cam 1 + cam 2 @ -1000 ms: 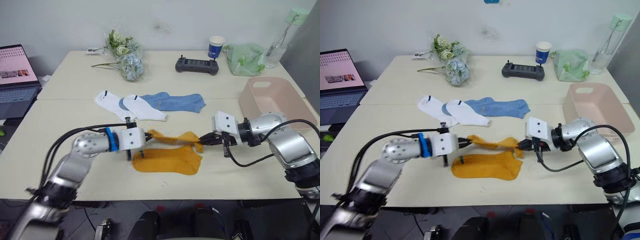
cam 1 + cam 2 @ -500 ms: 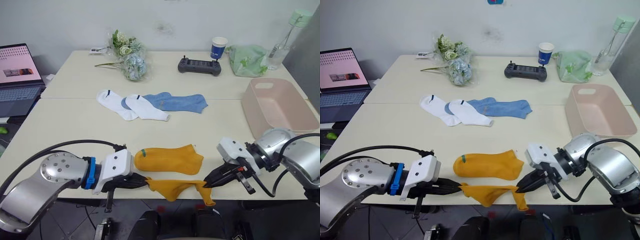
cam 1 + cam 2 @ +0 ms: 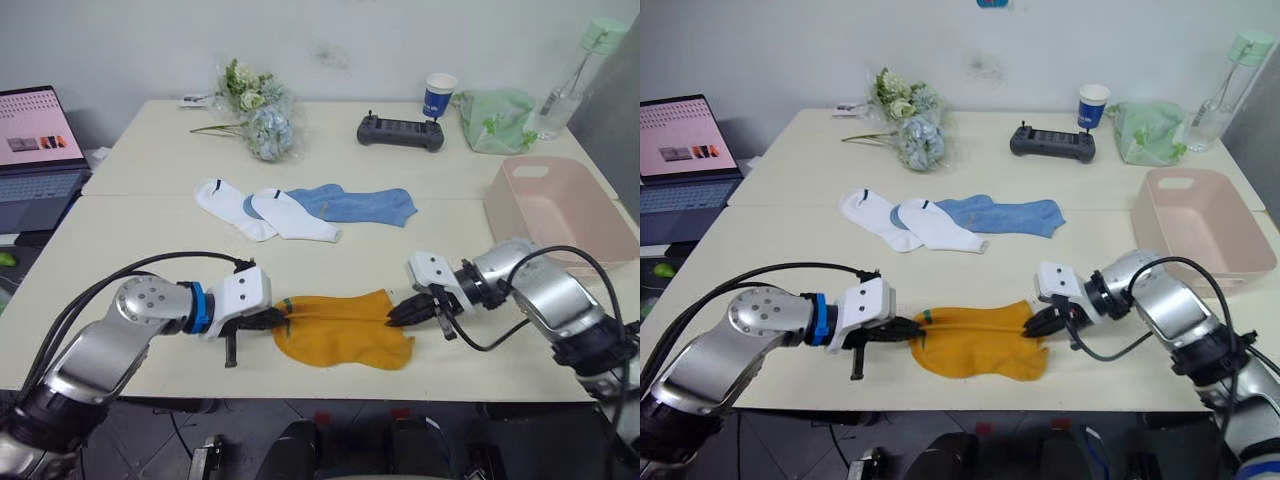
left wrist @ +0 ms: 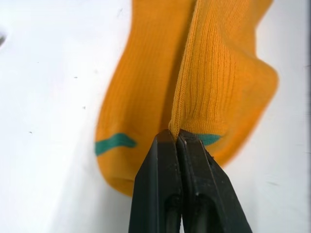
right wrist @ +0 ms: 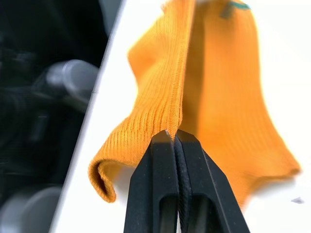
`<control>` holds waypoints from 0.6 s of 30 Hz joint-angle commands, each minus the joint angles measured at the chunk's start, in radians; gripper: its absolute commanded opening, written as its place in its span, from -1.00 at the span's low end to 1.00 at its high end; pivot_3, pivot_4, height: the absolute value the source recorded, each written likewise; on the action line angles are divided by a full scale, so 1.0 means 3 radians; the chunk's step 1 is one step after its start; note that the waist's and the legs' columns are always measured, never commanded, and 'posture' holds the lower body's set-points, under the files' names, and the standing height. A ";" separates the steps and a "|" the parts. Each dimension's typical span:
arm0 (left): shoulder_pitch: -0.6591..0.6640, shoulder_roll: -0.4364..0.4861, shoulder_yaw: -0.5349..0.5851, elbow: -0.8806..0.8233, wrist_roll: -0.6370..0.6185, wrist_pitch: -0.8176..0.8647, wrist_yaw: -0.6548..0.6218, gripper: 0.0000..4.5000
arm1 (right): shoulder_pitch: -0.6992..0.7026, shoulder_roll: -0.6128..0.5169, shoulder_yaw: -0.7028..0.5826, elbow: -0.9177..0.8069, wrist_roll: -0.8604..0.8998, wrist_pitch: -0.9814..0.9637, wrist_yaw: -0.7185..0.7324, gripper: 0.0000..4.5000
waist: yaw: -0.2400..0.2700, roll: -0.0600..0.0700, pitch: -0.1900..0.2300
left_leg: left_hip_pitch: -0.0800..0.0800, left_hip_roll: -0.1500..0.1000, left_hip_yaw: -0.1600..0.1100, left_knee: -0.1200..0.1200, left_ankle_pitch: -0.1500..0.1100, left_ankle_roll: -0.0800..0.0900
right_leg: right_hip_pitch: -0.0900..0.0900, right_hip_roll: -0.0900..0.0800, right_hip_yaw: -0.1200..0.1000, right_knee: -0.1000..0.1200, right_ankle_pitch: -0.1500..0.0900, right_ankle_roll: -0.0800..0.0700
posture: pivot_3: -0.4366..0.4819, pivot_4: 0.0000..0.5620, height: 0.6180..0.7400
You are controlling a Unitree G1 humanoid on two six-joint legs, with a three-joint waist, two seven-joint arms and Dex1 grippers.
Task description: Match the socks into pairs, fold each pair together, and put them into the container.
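— Left wrist view first: what do you have there?

— My left gripper is pinched tight on the toe end of the upper mustard sock, by its green mark. A second mustard sock lies flat under it, touching.

— And the other arm?

— My right gripper is clamped on the cuff end of that same upper sock, so it stretches between my two grippers over the lower one, near the front edge of the table.

— Where are the other socks?

— Farther back, mid-table: two white socks side by side, with the light blue socks just beside them, partly under the nearer white one. All are well apart from my grippers.

— The container?

— The pink tub sits on my right side, beyond my right arm.

— What else is around?

— A bunch of flowers, a black controller, a paper cup, a pale green bag and a bottle stand along the far edge. A laptop is off to my left, against a pale wall.
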 commanded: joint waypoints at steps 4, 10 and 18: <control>-0.0311 -0.0133 -0.0162 0.0317 0.0241 -0.0091 -0.0054 -0.99 | -0.0139 0.0194 -0.0015 0.0349 -0.0235 -0.0310 -0.0050 -1.00 | -0.0011 0.0000 0.0000 | 0.0000 0.0000 0.0000 0.0000 0.0000 0.0000 | -0.0002 0.0001 0.0002 0.0003 0.0000 0.0000 | -0.05 -0.47 1.00; -0.0436 -0.0179 -0.0236 0.0478 0.0361 -0.0098 -0.0114 -0.99 | -0.0188 0.0305 -0.0096 0.0535 -0.0334 -0.0437 -0.0154 -1.00 | -0.0012 0.0000 0.0000 | 0.0000 0.0000 -0.0001 0.0001 0.0000 -0.0001 | -0.0003 0.0001 0.0002 0.0003 0.0000 0.0000 | -0.05 -0.47 1.00; -0.0470 -0.0226 -0.0232 0.0523 0.0434 -0.0076 -0.0112 -0.99 | -0.0275 0.0387 -0.0119 0.0682 -0.0402 -0.0512 -0.0167 -1.00 | -0.0013 0.0000 0.0000 | 0.0000 0.0000 -0.0002 0.0001 0.0000 -0.0001 | -0.0003 0.0001 0.0002 0.0005 0.0000 0.0000 | -0.05 -0.47 1.00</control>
